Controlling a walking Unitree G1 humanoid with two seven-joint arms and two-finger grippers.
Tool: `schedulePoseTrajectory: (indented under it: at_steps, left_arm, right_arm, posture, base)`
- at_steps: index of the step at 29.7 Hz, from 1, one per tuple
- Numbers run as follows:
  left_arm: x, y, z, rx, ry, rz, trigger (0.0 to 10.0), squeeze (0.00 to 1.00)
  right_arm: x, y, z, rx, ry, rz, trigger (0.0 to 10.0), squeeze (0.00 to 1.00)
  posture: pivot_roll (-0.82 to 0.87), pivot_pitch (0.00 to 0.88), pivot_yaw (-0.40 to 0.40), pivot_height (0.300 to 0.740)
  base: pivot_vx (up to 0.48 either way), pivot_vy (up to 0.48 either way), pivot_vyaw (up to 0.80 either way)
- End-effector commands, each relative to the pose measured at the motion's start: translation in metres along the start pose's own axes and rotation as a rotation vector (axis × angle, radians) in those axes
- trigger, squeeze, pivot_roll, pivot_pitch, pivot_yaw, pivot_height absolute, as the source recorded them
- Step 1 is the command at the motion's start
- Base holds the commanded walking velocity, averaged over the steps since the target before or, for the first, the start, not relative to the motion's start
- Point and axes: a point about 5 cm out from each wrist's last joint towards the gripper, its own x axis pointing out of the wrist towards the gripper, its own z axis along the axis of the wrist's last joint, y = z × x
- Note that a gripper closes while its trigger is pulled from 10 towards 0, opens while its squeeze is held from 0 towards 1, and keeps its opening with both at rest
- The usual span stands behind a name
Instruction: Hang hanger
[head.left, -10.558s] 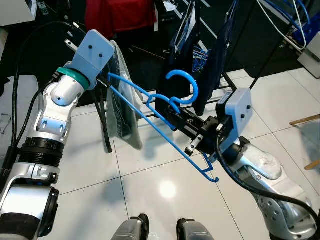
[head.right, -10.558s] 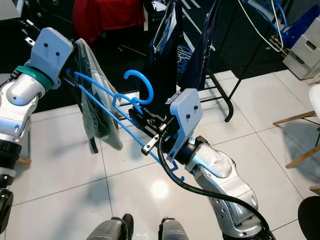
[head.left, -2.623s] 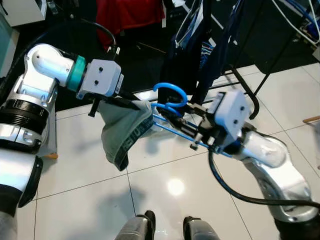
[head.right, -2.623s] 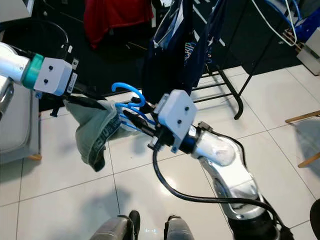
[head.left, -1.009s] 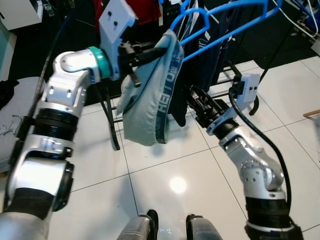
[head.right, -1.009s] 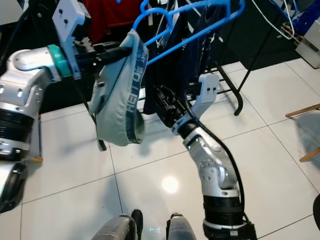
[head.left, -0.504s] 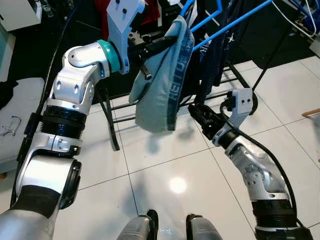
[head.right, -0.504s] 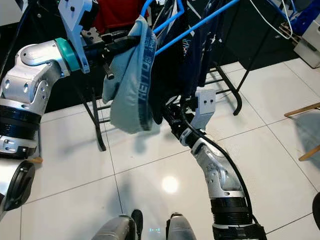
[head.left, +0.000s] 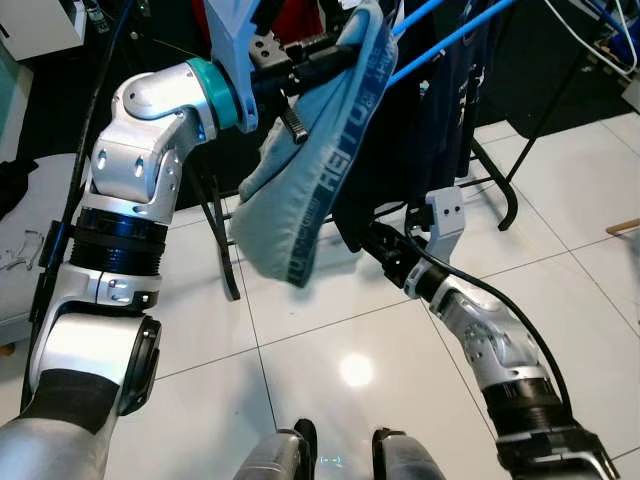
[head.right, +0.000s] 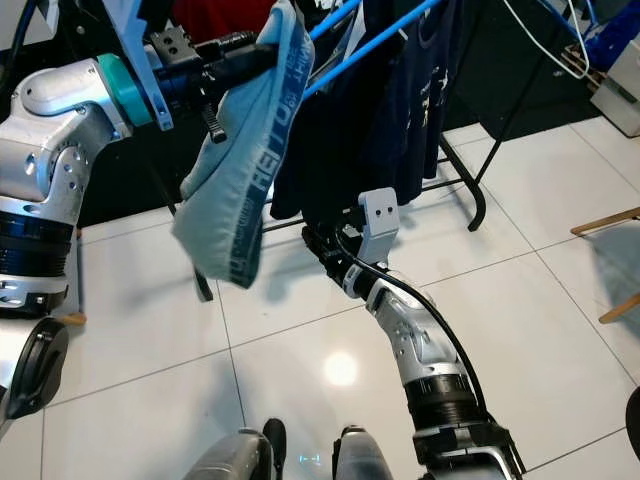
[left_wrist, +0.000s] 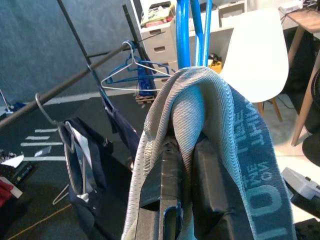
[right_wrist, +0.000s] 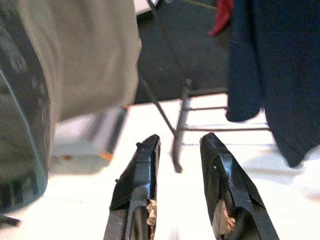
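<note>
High on the left, the left gripper (head.left: 335, 55) is raised to rack height, its two black fingers (left_wrist: 212, 200) clenched on one blue plastic hanger (head.left: 440, 45). One pale grey-green garment with a dark lettered waistband (head.left: 310, 170) is draped over the fingers and the hanger's end; it hangs down in front of the rack. Two blue hanger bars run up and right from the grip. In the left wrist view, one dark rail (left_wrist: 65, 85) carries several bare hangers and two dark garments. One red garment (head.right: 215, 20) hangs behind. Centre: dark navy clothes (head.right: 400, 100) hang on the black clothes rack (head.left: 490, 180). Lower right, the right gripper (right_wrist: 180, 185) is low beside the navy clothes, fingers (right_wrist: 137, 190) parted and grasping nothing, above the white tiled floor (head.left: 340, 370). One white chair (left_wrist: 250, 60) stands to the right of the rack.
</note>
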Motion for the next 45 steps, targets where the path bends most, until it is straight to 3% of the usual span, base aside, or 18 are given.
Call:
schedulePoseTrajectory:
  at_steps: [1, 3, 6, 9, 13, 19, 27, 29, 34, 38, 40, 45]
  left_arm:
    - [-0.002, 0.002, 0.010, 0.017, -0.027, -0.009, 10.0, 0.00]
    - [-0.003, 0.002, 0.012, 0.022, -0.030, -0.012, 10.0, 0.00]
    - [-0.004, 0.000, 0.013, 0.018, -0.025, -0.028, 10.0, 0.00]
    - [-0.003, -0.003, 0.008, 0.016, 0.006, -0.036, 10.0, 0.00]
    - [-0.003, -0.004, 0.005, 0.016, 0.020, -0.035, 10.0, 0.00]
    - [0.003, -0.011, 0.005, -0.005, -0.006, -0.061, 10.0, 0.00]
    - [0.003, -0.015, 0.019, -0.011, -0.055, -0.097, 10.0, 0.00]
    - [0.002, -0.015, 0.019, -0.003, -0.049, -0.096, 10.0, 0.00]
    - [0.001, -0.015, 0.018, -0.004, -0.048, -0.095, 10.0, 0.00]
    - [-0.001, -0.015, 0.018, -0.002, -0.037, -0.090, 10.0, 0.00]
    - [-0.001, -0.015, 0.018, -0.001, -0.034, -0.088, 10.0, 0.00]
    - [-0.001, -0.015, 0.017, -0.005, -0.033, -0.094, 10.0, 0.00]
  right_arm:
    - [0.001, -0.001, -0.004, -0.013, 0.014, -0.001, 10.0, 0.00]
    - [0.004, -0.003, -0.002, -0.035, 0.007, 0.003, 10.0, 0.00]
    - [0.011, 0.004, 0.010, -0.024, -0.062, 0.110, 10.0, 0.00]
    - [0.008, 0.012, 0.022, -0.031, -0.125, 0.187, 10.0, 0.00]
    - [0.006, 0.013, 0.024, -0.043, -0.138, 0.199, 10.0, 0.00]
    - [0.001, 0.011, 0.013, -0.104, -0.096, 0.174, 10.0, 0.00]
    - [0.010, 0.008, 0.006, -0.131, -0.025, 0.292, 10.0, 0.00]
    - [0.019, 0.011, 0.022, -0.202, -0.043, 0.334, 10.0, 0.00]
    - [0.022, 0.013, 0.026, -0.221, -0.052, 0.342, 10.0, 0.00]
    - [0.018, 0.023, 0.045, -0.238, -0.166, 0.349, 10.0, 0.00]
    - [0.015, 0.028, 0.050, -0.237, -0.208, 0.345, 10.0, 1.00]
    - [0.016, 0.026, 0.045, -0.231, -0.200, 0.326, 10.0, 1.00]
  posture:
    - [-0.05, 0.126, 0.123, 0.740]
    - [-0.05, 0.126, 0.126, 0.740]
    - [-0.03, 0.121, 0.124, 0.740]
    - [-0.04, 0.119, 0.123, 0.740]
    - [-0.04, 0.120, 0.125, 0.740]
    - [-0.07, 0.116, 0.139, 0.740]
    - [-0.05, 0.111, 0.136, 0.740]
    - [-0.04, 0.113, 0.130, 0.740]
    - [-0.04, 0.113, 0.130, 0.740]
    - [-0.04, 0.114, 0.129, 0.740]
    - [-0.05, 0.119, 0.134, 0.740]
    - [-0.05, 0.120, 0.139, 0.740]
  base:
    - [0.000, 0.000, 0.00]
    - [0.000, 0.000, 0.00]
    - [0.000, 0.000, 0.00]
    - [0.000, 0.000, 0.00]
    - [0.000, 0.000, 0.00]
    - [0.000, 0.000, 0.00]
    - [0.000, 0.000, 0.00]
    - [0.000, 0.000, 0.00]
    - [0.000, 0.000, 0.00]
    - [0.000, 0.000, 0.00]
    - [0.000, 0.000, 0.00]
    - [0.000, 0.000, 0.00]
